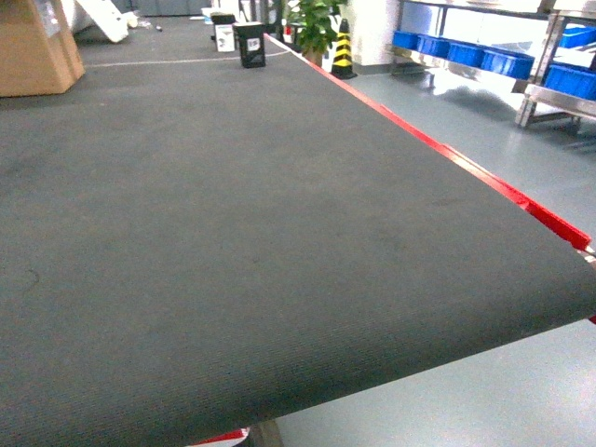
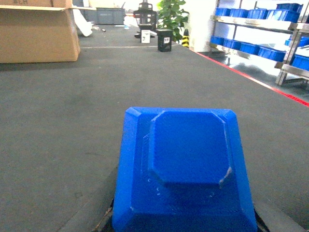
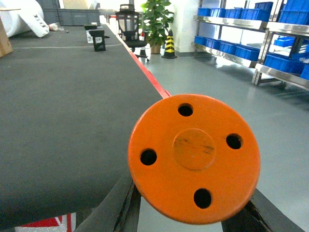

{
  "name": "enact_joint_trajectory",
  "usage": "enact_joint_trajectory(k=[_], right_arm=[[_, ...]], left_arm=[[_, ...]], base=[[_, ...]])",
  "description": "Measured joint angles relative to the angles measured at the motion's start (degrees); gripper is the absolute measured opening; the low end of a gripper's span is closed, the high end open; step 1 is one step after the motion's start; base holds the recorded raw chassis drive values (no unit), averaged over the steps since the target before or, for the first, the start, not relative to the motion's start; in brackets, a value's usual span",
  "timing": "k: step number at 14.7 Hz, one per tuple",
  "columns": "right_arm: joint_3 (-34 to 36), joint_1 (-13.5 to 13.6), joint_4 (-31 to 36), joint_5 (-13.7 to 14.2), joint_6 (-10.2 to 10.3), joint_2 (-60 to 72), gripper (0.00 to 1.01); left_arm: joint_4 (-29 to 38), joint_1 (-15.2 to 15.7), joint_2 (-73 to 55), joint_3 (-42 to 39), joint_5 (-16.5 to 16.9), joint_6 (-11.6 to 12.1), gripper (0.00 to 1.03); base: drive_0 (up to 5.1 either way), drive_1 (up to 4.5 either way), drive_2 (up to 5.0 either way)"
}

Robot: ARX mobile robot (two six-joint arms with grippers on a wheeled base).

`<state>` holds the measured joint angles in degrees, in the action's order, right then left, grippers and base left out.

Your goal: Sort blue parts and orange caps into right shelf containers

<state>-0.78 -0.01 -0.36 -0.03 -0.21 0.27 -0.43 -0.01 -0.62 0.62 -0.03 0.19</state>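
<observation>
We've got a blue part filling the left wrist view, its raised octagonal face toward us, clamped in the left gripper just above the dark grey table, while the right gripper grips an orange cap, a disc with four holes, out past the table's red edge over the grey floor. Beyond, we see blue bins on metal shelves to the right, and a cardboard box at far left.
</observation>
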Motion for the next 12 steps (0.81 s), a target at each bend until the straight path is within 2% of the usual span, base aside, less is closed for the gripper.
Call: enact_joint_trajectory(k=[12], right_arm=[[0.00, 0.00, 0.00, 0.02, 0.00, 0.00, 0.40]], left_arm=[[0.00, -0.02, 0.00, 0.00, 0.02, 0.00, 0.43]], base=[[-1.6, -1.56, -1.6]])
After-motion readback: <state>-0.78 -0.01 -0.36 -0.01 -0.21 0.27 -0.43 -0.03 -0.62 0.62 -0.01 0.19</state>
